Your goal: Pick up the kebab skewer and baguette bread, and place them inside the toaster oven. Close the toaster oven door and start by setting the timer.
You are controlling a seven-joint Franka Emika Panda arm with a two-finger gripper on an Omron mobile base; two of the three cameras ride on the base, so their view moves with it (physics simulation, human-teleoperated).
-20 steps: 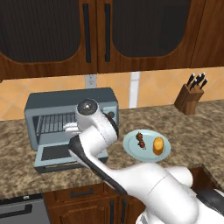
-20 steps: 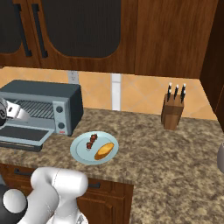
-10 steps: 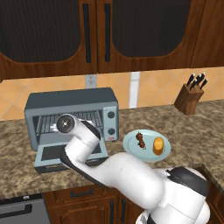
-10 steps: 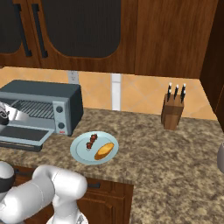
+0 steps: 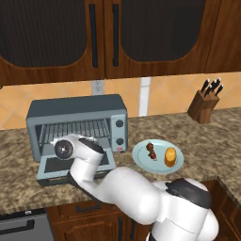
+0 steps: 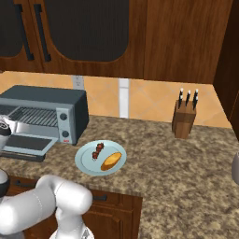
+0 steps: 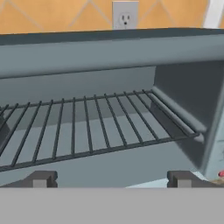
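Nearest, the gripper (image 7: 111, 180) faces straight into the toaster oven (image 5: 77, 128), its fingers (image 7: 40, 179) spread wide with nothing between them, just in front of the oven's mouth. Below the hand, the toaster oven door (image 5: 75, 167) lies folded down flat on the worktop (image 5: 207, 141). Inside the oven a wire rack (image 7: 87, 127) spans the cavity, bare. Right of the oven, near its knob panel, a pale plate (image 6: 86, 161) sits on the worktop carrying the kebab skewer (image 6: 97, 151) and, beside it on the side away from the oven, the baguette bread (image 6: 111, 161). Farther right of the oven, a knife block (image 6: 183, 120) stands by the tiled wall, with dark wooden cabinets (image 5: 113, 37) above the oven.
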